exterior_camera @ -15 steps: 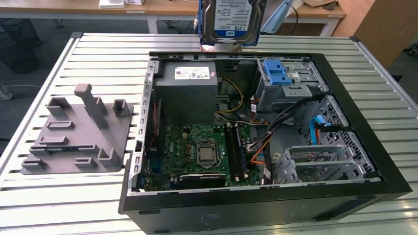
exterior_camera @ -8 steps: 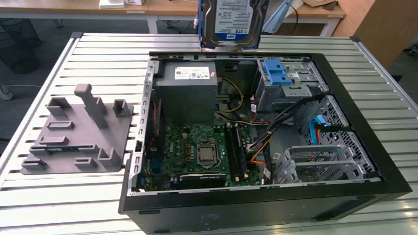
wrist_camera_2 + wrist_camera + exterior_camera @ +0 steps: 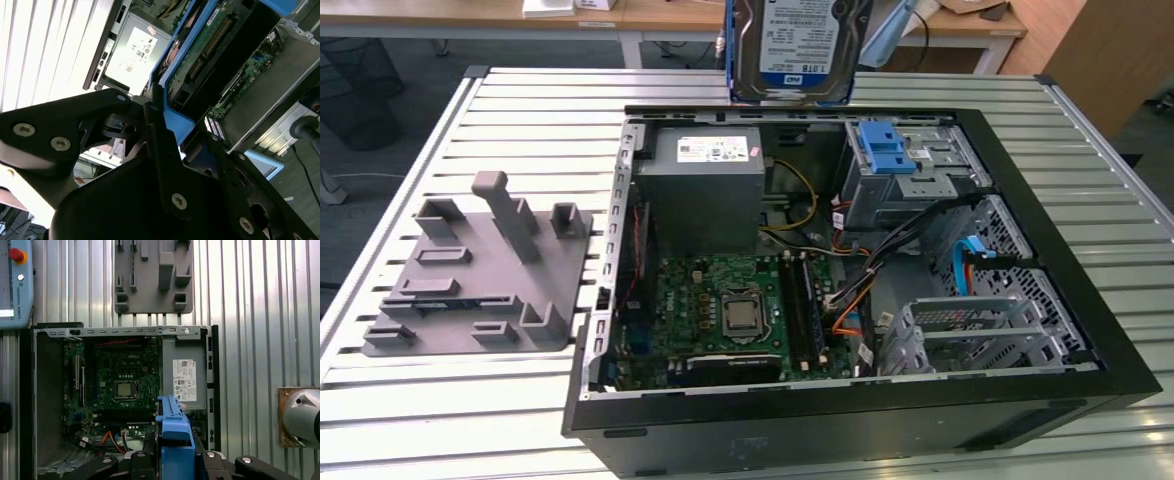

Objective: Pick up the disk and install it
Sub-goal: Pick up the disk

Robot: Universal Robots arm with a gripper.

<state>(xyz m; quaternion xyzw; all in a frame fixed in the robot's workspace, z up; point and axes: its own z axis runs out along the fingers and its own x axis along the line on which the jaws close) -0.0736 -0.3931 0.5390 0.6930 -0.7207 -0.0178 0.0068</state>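
Between clenched jaws of gripper (image 3: 180,120): disk (image 3: 794,45), pinched by its blue carrier frame, upright, label showing. Exterior view: hanging at 12 o'clock edge of open computer case (image 3: 854,405); grey fixture plate (image 3: 467,290) at case's 9 o'clock on slatted table (image 3: 454,420).

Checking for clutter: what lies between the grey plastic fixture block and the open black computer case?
Only bare slatted metal table between the grey plastic fixture block and the open black computer case, in the first wrist view.
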